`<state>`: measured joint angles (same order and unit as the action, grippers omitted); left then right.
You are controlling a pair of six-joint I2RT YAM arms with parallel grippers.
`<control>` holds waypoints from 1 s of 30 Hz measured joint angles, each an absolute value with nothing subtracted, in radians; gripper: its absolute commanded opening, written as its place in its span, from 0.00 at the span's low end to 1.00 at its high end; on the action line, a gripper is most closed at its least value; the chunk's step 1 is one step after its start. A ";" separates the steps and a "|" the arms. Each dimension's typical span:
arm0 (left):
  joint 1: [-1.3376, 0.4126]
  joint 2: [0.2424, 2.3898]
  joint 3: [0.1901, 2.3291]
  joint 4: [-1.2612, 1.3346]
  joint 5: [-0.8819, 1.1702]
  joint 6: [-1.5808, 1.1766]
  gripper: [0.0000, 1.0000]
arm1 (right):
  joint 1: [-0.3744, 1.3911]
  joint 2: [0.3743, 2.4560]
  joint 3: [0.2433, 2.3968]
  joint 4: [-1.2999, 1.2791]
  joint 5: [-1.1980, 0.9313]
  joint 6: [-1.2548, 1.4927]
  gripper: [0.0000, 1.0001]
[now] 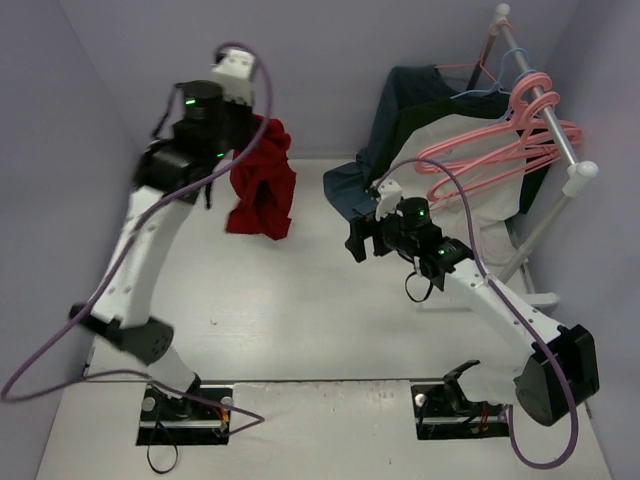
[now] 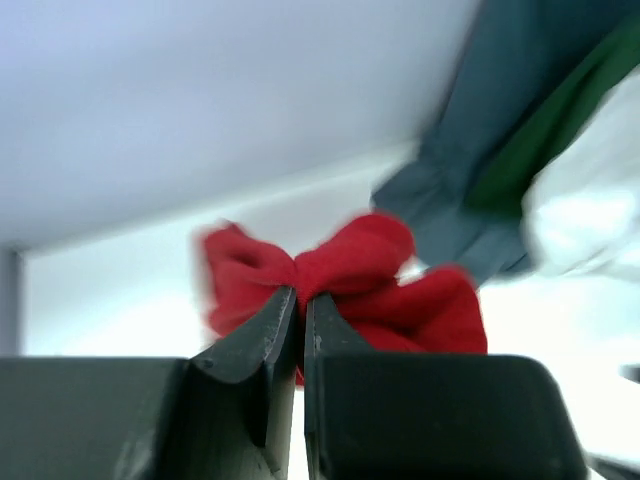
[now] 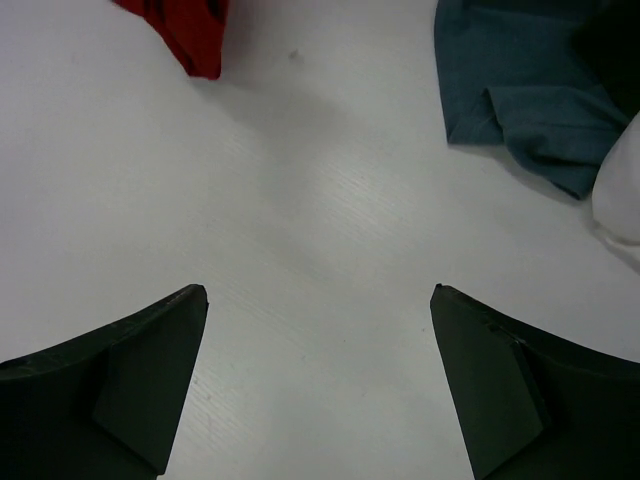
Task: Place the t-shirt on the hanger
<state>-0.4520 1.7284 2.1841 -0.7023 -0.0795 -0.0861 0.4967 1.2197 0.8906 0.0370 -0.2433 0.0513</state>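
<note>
Left gripper (image 2: 299,300) fills the left wrist view, fingers pinched together on the bunched t-shirt (image 2: 400,290). A blue-grey garment (image 2: 470,180) is seen blurred behind. In the right wrist view, the right gripper (image 3: 318,292) is seen with fingers spread wide over bare table (image 3: 330,180). The t-shirt's edge is cut off top left and the garment's edge top right, with open surface between. Only in the top view are the pink hangers (image 1: 520,147) shown, hung on a rack rail (image 1: 515,45) far right, well apart from the t-shirt hanging far left.
</note>
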 measured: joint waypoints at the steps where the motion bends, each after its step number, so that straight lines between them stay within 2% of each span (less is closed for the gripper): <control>1: -0.451 1.645 2.178 -0.704 -0.077 -0.084 0.00 | 0.501 1.241 0.918 0.044 -0.245 0.046 0.83; 3: -0.449 1.482 2.138 -0.712 -0.076 -0.083 0.00 | 0.519 1.296 0.982 0.064 -0.250 0.038 0.77; 6: -0.436 1.277 2.013 -0.708 -0.088 -0.086 0.00 | 0.551 1.384 1.060 0.094 -0.262 0.016 0.75; 8: -0.415 1.178 1.913 -0.710 -0.102 -0.094 0.00 | 0.572 1.446 1.096 0.113 -0.273 0.004 0.79; 10: -0.396 1.145 1.810 -0.707 -0.109 -0.109 0.00 | 0.589 1.503 1.113 0.124 -0.284 -0.002 0.88; 13: -0.387 1.171 1.631 -0.676 -0.109 -0.130 0.00 | 0.607 1.576 1.114 0.129 -0.299 -0.009 0.92; 17: -0.377 1.280 1.327 -0.620 -0.080 -0.171 0.00 | 0.618 1.655 1.102 0.146 -0.307 -0.013 0.89; 21: -0.364 1.397 1.136 -0.595 -0.054 -0.205 0.00 | 0.642 1.659 1.047 0.154 -0.292 -0.026 0.87; 25: -0.300 1.404 1.098 -0.570 -0.030 -0.236 0.00 | 0.711 1.613 0.985 0.155 -0.283 -0.039 0.81; 30: -0.202 1.408 1.116 -0.508 -0.018 -0.262 0.00 | 0.808 1.563 0.970 0.168 -0.279 -0.065 0.66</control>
<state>-0.2020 1.4076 1.1160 -0.5081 -0.0179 -0.2616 0.8083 1.5634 0.9703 0.1681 -0.2788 -0.0654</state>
